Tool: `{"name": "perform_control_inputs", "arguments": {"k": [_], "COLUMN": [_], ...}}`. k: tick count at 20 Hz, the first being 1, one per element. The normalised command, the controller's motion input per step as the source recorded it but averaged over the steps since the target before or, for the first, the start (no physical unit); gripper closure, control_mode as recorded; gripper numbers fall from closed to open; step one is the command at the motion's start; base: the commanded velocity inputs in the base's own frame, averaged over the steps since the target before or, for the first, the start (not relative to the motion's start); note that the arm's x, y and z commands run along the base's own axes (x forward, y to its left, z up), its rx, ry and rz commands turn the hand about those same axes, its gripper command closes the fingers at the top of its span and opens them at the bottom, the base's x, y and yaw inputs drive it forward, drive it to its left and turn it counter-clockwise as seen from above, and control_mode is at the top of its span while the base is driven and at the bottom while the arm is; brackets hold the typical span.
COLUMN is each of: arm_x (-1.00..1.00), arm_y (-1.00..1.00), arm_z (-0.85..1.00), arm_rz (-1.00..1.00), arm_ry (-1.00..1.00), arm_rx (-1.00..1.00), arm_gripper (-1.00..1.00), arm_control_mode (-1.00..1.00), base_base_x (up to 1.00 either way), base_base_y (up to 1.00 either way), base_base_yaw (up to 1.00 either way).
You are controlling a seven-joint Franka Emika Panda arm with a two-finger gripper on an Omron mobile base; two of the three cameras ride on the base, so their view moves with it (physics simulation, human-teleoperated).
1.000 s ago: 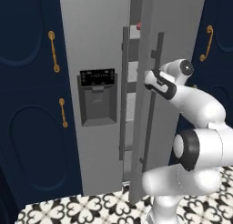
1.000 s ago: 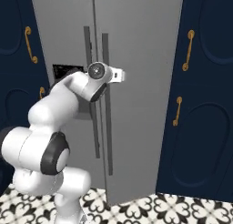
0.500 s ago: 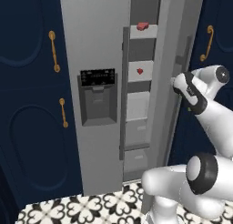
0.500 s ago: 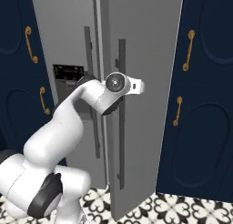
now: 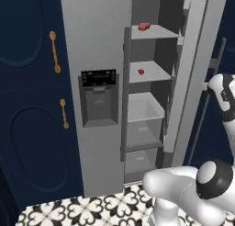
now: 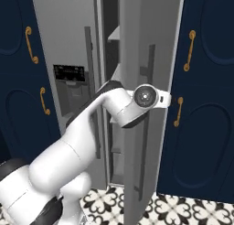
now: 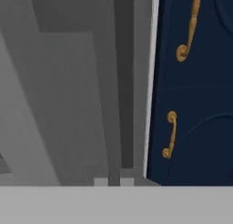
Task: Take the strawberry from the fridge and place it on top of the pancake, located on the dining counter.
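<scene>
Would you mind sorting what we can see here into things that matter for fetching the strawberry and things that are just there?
Part of the job:
- strawberry, on the second shelf down
- fridge, right door swung open

Just there:
- larger red lump on the top shelf
- navy cabinets with gold handles
- water dispenser
- patterned floor

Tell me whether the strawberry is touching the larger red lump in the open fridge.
Apart. The left base view shows the strawberry on a lower fridge shelf and the larger red lump one shelf above, with the shelf board between them.

Navy cabinets [image 5: 27,105], gold handles [image 5: 54,52], patterned floor tiles [image 5: 92,209].
</scene>
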Motion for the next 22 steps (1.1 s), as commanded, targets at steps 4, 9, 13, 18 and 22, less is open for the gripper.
{"name": "perform_control_inputs", "arguments": {"k": [4, 9, 13, 18, 22], "arm_x": [-0.68, -0.71, -0.76, -0.29, 0.06], "arm_y": [-0.71, -0.53, 0.09, 0.96, 1.00], "arm_z": [0.05, 0.18, 0.20, 0.00, 0.00], "arm_rz": [-0.09, -0.11, -0.17, -0.06, 0.00], "arm_ry": [0.00, 0.00, 0.11, 0.30, 0.44], "arm_rx": [0.04, 0.01, -0.05, -0.30, -0.59], "arm_gripper": [-1.00, -1.00, -1.00, -1.00, -1.00], "arm_control_mode": [-1.00, -1.00, -1.00, -1.00, -1.00], "base_base_x": [0.00, 0.00, 0.00, 0.00, 0.00], "base_base_y": [0.00, 0.00, 0.00, 0.00, 0.00], "base_base_yaw": [0.00, 0.00, 0.00, 0.00, 0.00]}}
